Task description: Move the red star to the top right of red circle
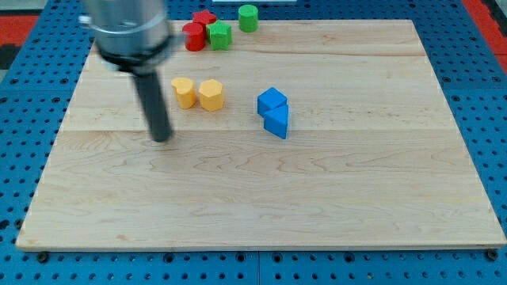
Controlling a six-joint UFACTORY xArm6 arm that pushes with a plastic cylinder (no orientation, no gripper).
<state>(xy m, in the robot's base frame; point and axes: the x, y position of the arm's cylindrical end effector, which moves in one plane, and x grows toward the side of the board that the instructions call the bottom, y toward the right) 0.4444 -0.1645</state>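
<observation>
The red star sits at the worktop's top edge, just up and right of the red circle, touching or nearly so, with a green block beside them. The tool is a bare rod with nothing to clench or release; its tip rests well below, left of two yellow blocks. The star looks light and hard, likely to slide and spin, so I'd nudge it squarely on a flat flank.
</observation>
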